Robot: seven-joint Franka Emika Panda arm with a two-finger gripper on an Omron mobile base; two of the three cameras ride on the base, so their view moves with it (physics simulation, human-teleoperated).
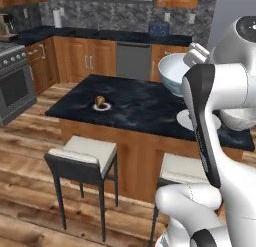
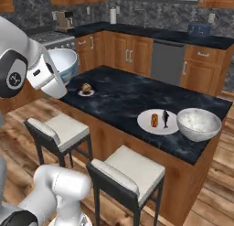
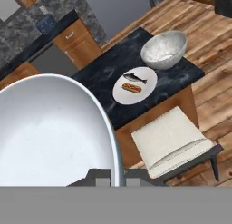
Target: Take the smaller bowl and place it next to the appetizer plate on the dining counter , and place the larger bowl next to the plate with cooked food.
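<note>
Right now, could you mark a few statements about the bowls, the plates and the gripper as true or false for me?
1. The gripper is shut on the rim of the smaller bowl and holds it in the air. True.
2. The larger bowl stands on the dining counter beside the plate with cooked food. True.
3. The appetizer plate is bare. False: a small brown food piece sits on it.
4. The smaller bowl rests on the counter next to the appetizer plate. False: it is lifted, off the counter's near edge.
5. The two plates touch each other. False: a wide stretch of dark counter lies between them.
</note>
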